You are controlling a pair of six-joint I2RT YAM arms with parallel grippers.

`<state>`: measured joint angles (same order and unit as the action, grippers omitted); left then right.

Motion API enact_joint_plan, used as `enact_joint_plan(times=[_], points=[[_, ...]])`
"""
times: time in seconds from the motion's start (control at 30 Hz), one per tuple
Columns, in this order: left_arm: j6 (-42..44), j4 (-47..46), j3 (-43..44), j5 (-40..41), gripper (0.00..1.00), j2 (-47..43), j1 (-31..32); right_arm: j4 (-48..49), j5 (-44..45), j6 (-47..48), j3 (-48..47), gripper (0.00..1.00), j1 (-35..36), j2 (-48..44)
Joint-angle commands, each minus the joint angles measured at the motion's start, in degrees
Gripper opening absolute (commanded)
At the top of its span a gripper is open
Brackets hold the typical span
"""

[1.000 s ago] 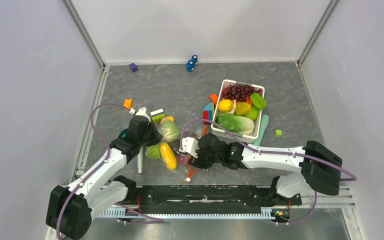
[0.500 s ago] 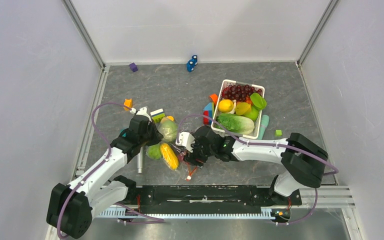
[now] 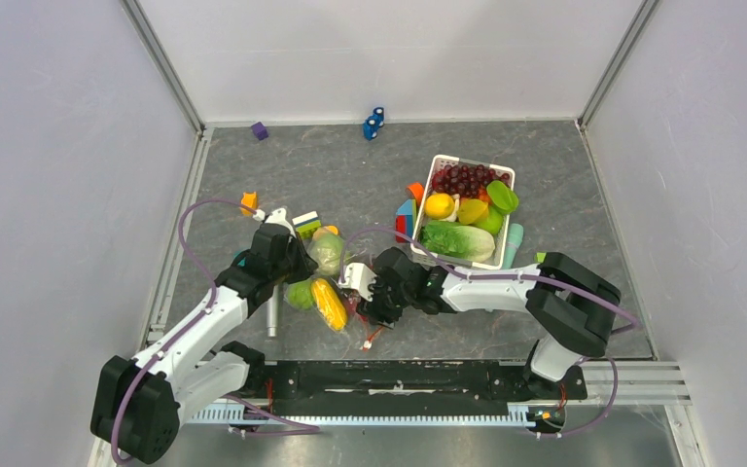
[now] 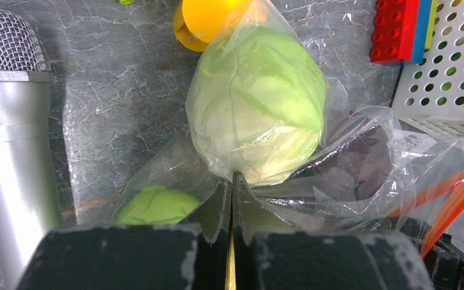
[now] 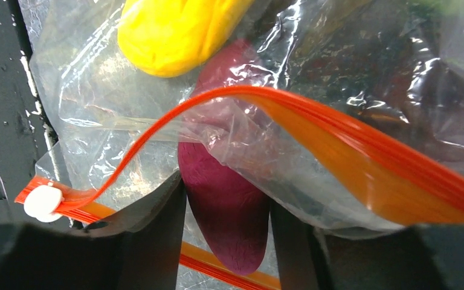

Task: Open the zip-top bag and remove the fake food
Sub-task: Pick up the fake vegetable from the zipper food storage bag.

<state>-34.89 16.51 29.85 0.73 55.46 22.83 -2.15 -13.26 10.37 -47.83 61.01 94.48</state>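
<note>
Left gripper (image 4: 232,196) is clenched on a fold of the zip-top bag (image 4: 362,199), just below the pale green cabbage (image 4: 257,109) inside it; a round green fruit (image 4: 156,205) shows close by, with a silver microphone (image 4: 9,139) beside it. Right gripper (image 5: 226,193) sits at the bag's open mouth, its fingers (image 5: 151,241) flanking the magenta sweet potato (image 5: 226,241); whether they squeeze it I cannot tell; the white slider (image 5: 43,201) sits at the end of the orange zipper strip (image 5: 362,160); yellow corn (image 5: 175,30) lies beyond; the bag rests on the grey table (image 3: 350,165) between both arms, left of the white basket (image 3: 475,162).
</note>
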Motion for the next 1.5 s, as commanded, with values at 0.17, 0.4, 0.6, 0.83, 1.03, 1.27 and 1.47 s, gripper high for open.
enact_joint_plan(times=[0.17,0.4,0.6,0.83,1.03,1.27,1.47], points=[[1.60,-0.77,1.16,-0.91,0.02,-1.22,-0.29,0.10,0.55,-2.18,-0.86,0.32,-0.09,-3.41],[2.47,2.13,3.43,1.37,0.02,-2.29,-0.25,-7.93,0.26,-7.55,-0.32,0.29,-0.11,-11.90],[4.16,5.11,6.65,2.71,0.02,-1.92,-0.26,-11.99,0.34,-12.78,5.32,0.30,-0.11,-21.07],[6.95,9.31,10.51,4.91,0.02,-1.21,-0.55,-17.65,4.68,-18.01,9.19,0.30,-0.11,-28.25],[8.83,11.78,11.45,6.15,0.02,-1.84,-0.77,-23.21,10.22,-19.79,9.11,0.30,-0.89,-33.90],[11.65,15.35,12.49,5.84,0.02,-2.67,-0.77,-27.79,12.90,-20.31,4.67,0.29,-8.16,-38.42],[13.25,16.07,12.05,5.15,0.02,-4.84,-0.76,-31.06,16.39,-16.54,-6.64,0.31,-19.01,-32.79]])
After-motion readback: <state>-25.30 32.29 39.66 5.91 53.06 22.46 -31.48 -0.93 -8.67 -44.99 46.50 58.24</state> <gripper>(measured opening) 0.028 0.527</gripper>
